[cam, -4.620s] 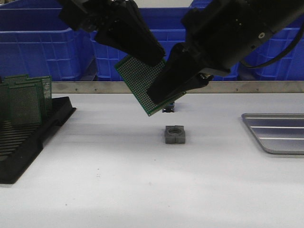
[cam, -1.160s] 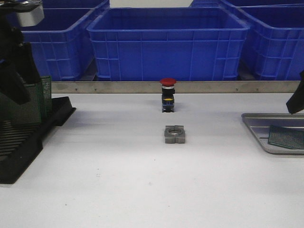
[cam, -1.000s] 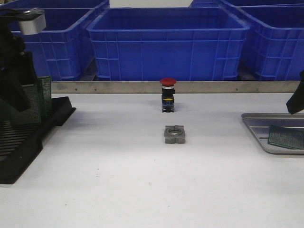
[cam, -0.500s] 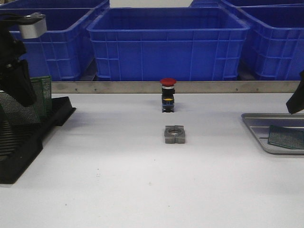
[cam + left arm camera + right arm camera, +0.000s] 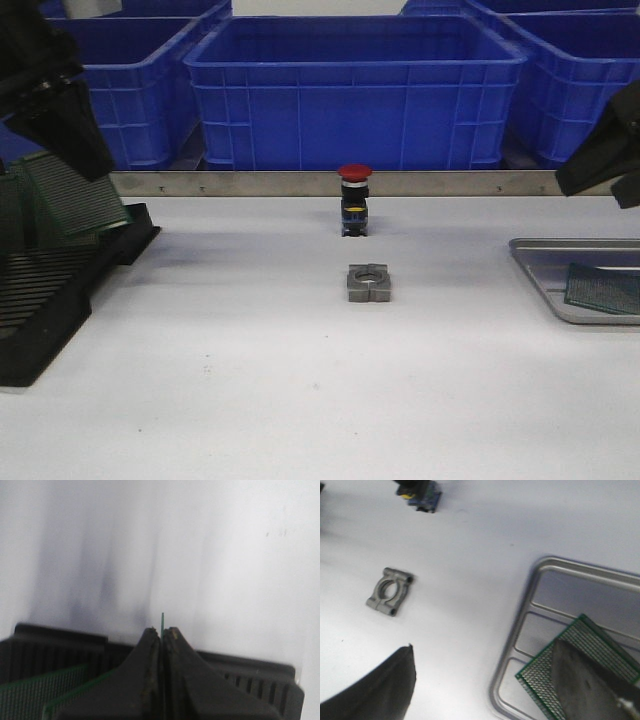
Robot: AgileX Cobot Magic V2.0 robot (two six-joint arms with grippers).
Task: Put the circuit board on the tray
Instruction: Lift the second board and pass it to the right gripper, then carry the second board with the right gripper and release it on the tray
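Observation:
A green circuit board (image 5: 603, 288) lies flat in the silver tray (image 5: 545, 262) at the right edge; it shows too in the right wrist view (image 5: 547, 672), with the tray's rim (image 5: 517, 625). My right gripper (image 5: 600, 160) hangs above the tray's left side, open and empty (image 5: 482, 650). My left gripper (image 5: 92, 160) is at the far left above the black slotted rack (image 5: 50, 300), shut on another green board (image 5: 75, 195), which is tilted. In the left wrist view the fingers (image 5: 150, 650) pinch its thin edge (image 5: 162, 619).
More green boards (image 5: 15, 215) stand in the rack. A grey metal bracket (image 5: 368, 283) and a red-capped push button (image 5: 354, 200) sit mid-table. Blue bins (image 5: 350, 90) line the back behind a metal rail.
My left gripper has risen from the rack with a board, which now tilts. My right gripper has moved up and left. The board held mid-air 4.6 s ago now lies in the tray.

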